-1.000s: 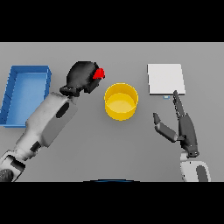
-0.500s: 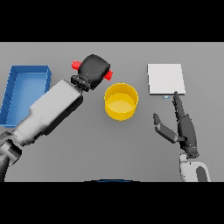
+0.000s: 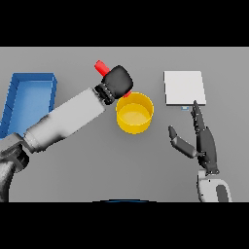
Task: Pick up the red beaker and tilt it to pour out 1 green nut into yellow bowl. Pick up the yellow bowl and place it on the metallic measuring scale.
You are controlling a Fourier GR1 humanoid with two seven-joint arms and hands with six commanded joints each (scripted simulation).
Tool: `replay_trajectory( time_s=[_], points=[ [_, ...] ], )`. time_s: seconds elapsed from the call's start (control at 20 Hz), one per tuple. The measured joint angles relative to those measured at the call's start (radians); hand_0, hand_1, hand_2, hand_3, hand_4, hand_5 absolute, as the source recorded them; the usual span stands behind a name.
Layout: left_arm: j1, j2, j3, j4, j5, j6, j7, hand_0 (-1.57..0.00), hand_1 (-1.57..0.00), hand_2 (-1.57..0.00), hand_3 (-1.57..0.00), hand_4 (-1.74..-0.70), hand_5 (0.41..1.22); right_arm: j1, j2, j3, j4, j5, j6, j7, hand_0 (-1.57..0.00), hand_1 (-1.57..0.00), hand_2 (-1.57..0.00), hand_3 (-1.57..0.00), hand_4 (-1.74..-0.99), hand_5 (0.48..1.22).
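Left hand (image 3: 117,82) curled tight round the red beaker (image 3: 101,67), tipped over the rim of the yellow bowl (image 3: 134,115), presumably for pouring. No nut visible. Right hand (image 3: 203,142) idle, fingers straight, near the scale (image 3: 184,88).

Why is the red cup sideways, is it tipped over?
Tipped. The left hand has its fingers curled round the red beaker, holding it slanted over the yellow bowl's rim.

The left arm reaches diagonally up across the table, its left hand (image 3: 116,83) clenched with fingers curled tight — wrist rolled over. The right hand (image 3: 203,141) rests low at the right, fingers straight, thumb spread.
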Motion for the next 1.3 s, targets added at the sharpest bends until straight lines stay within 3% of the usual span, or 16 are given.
replay_trajectory(
  time_s=[0.3,0.6,0.85,1.05,1.1,1.15,1.25,1.3],
  points=[
    [-0.082,-0.015,-0.108,0.056,-0.068,0.011,-0.046,-1.57,-1.57,-1.57,-1.56,-1.74,1.221,-0.004,-0.005,-0.003,0.008,0.025,-0.02,0.013,0.0,0.0,0.0,0.0,-1.27,0.588],
    [-0.165,-0.039,-0.213,0.116,-0.117,-0.034,-0.104,-1.57,-1.57,-1.57,-1.57,-1.73,1.221,-0.015,-0.01,-0.002,0.017,0.052,-0.038,0.026,0.0,0.0,0.0,0.0,-1.214,0.589],
    [-0.211,-0.045,-0.29,0.127,-0.152,-0.01,-0.149,-1.57,-1.57,-1.57,-1.57,-1.73,1.221,0.009,-0.009,0.01,0.004,0.062,-0.036,-0.017,0.0,0.0,0.0,0.0,-1.21,0.594],
    [-0.285,-0.029,-0.288,0.131,-0.131,-0.031,-0.179,-1.57,-1.57,-1.57,-1.57,-1.73,1.221,0.0,-0.004,0.012,0.009,0.07,-0.044,-0.008,0.0,0.0,0.0,0.0,-1.209,0.592],
    [-0.316,-0.018,-0.271,0.152,-0.123,-0.006,-0.176,-1.57,-1.57,-1.57,-1.49,-1.73,1.221,-0.008,-0.01,0.004,0.019,0.068,-0.048,-0.007,0.0,0.0,0.0,0.0,-1.203,0.592],
    [-0.345,-0.006,-0.256,0.178,-0.116,0.024,-0.173,-1.57,-1.57,-1.4,-1.51,-1.68,1.221,-0.008,-0.011,0.001,0.023,0.07,-0.052,-0.014,0.0,0.0,0.0,0.0,-1.201,0.592],
    [-0.395,0.024,-0.217,0.219,-0.084,0.051,-0.187,-1.57,-1.57,-1.46,-1.04,-1.7,1.221,-0.012,-0.008,0.006,0.019,0.072,-0.052,-0.02,0.0,0.0,0.0,0.0,-1.186,0.596],
    [-0.421,0.042,-0.197,0.233,-0.065,0.058,-0.194,-1.57,-1.57,-1.48,-1.15,-1.7,1.221,-0.029,0.0,0.006,0.029,0.062,-0.047,-0.004,0.0,0.0,0.0,0.0,-1.183,0.596]
  ],
)
